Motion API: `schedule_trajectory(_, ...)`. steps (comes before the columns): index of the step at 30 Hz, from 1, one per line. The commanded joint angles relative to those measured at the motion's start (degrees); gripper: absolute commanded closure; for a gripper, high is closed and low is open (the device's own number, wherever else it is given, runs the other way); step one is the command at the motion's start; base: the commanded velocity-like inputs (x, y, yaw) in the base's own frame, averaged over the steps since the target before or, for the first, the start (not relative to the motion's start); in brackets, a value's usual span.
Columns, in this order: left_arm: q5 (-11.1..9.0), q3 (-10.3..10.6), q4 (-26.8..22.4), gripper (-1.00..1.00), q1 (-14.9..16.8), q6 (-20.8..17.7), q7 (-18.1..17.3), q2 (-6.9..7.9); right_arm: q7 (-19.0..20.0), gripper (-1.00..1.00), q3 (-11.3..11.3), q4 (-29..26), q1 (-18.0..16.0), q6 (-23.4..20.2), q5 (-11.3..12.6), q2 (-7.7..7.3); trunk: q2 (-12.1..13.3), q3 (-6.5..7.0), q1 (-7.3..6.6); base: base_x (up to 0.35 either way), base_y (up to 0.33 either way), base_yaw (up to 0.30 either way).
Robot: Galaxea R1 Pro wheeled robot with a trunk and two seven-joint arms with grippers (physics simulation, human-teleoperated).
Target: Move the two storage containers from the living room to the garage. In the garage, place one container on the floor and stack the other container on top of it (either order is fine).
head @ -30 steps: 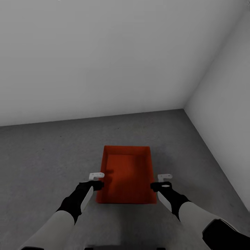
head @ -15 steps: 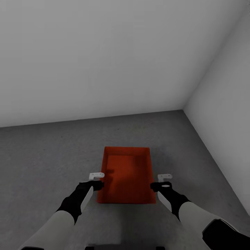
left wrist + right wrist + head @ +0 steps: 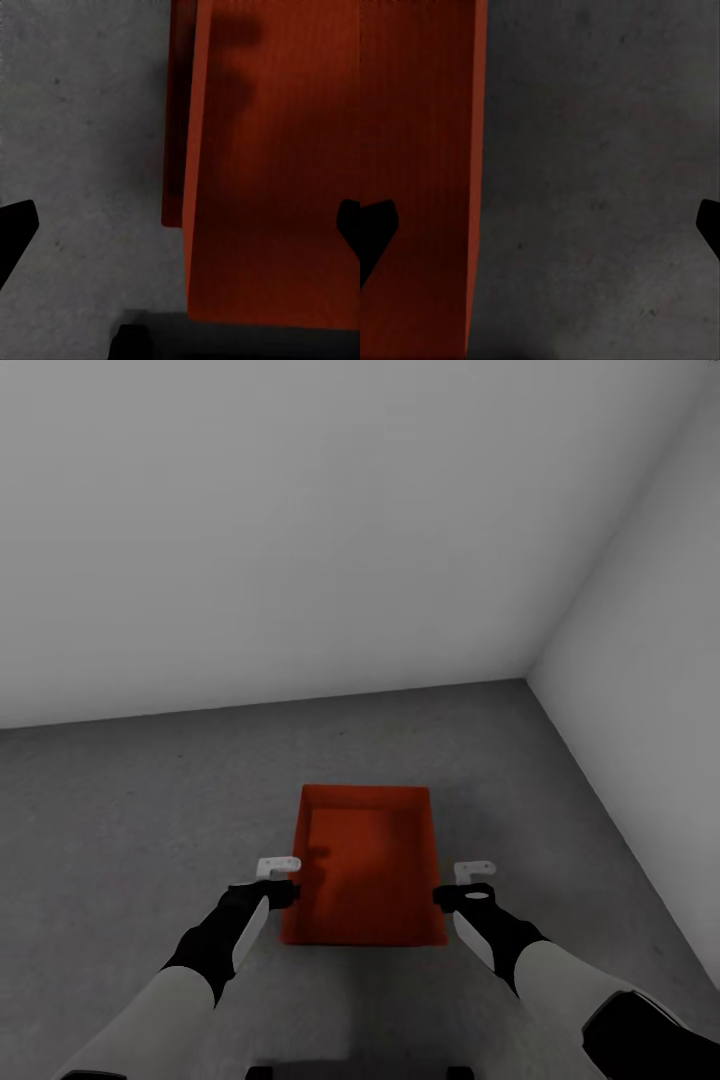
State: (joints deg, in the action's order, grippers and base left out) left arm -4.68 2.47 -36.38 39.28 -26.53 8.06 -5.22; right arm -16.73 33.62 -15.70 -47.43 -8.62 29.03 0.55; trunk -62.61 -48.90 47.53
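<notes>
With one storage container (image 3: 365, 865) resting on the garage floor (image 3: 130, 810) at 12 o'clock, left claw (image 3: 283, 880) and right claw (image 3: 462, 885) spread empty beside it, stacking the second is done.

Both arms: light grey/white forearm shells, then black wrist sections with a bulbous, jointed look. Left gripper (image 3: 280, 880) and right gripper (image 3: 472, 884) each carry a small white bracket-like plate with two dark dots (screws or holes, can't tell which); fingers (image 3: 15, 229) render solid black with angular tips. Right arm's elbow end has a black rounded segment.
</notes>
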Motion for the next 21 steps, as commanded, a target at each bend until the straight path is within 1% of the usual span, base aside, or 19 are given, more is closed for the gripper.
schedule_trajectory(1, -0.50, 0.26, -0.09, -1.00, 0.01, -0.27, 0.46, 0.04, -0.41, -1.00, 0.48, -0.12, -0.03, -0.35, 0.33, -0.03, 0.39, 0.15, -0.22, 0.000, 0.000, 0.000)
schedule_trajectory(21, -0.50, 0.37, -0.23, -1.00, 0.01, -0.27, 0.46, 0.04, -0.48, -1.00, 0.48, -0.12, 0.00, -0.27, 0.40, -0.02, 8.41, 3.74, -4.61, 0.000, 0.000, 0.000)
